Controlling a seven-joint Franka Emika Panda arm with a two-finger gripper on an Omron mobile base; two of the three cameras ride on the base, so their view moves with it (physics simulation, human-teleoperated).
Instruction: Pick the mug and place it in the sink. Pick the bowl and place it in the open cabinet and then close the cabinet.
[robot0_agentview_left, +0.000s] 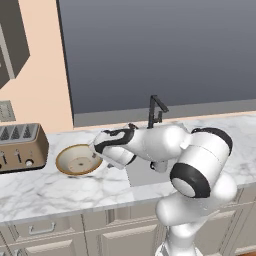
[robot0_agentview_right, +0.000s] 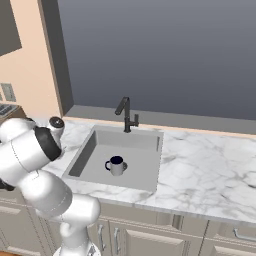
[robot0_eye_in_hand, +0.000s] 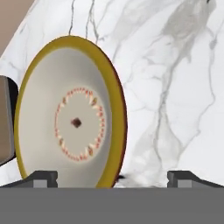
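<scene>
A large dark window pane (robot0_agentview_left: 160, 50) fills the wall above one long white marble surface (robot0_agentview_right: 210, 170). Below the surface runs a row of cream drawer fronts (robot0_agentview_left: 45, 230).

One white robot arm (robot0_agentview_left: 200, 165) bends across the surface toward the left, reaching over the sink's left edge. One rectangular grey sink (robot0_agentview_right: 140, 142) is set into the surface, with one thin black faucet (robot0_agentview_right: 126, 114) at its back rim.

One bronze toaster (robot0_agentview_left: 20, 146) stands at the left end of the surface. Just to its right sits one wide shallow bowl (robot0_agentview_left: 77, 160), tan outside and cream inside, with a ring of small reddish marks around a dark centre spot. It rests upright on the marble, close to the toaster.

One end effector (robot0_eye_in_hand: 112, 177) hovers over the bowl's right side, its two dark fingertips (robot0_eye_in_hand: 43, 178) spread wide apart and grasping nothing; one tip is over the bowl, the other over bare marble.

One small light-grey mug (robot0_agentview_right: 116, 165) with a navy interior stands upright on the sink floor, near the middle, its dark handle pointing left in the right base view.
</scene>
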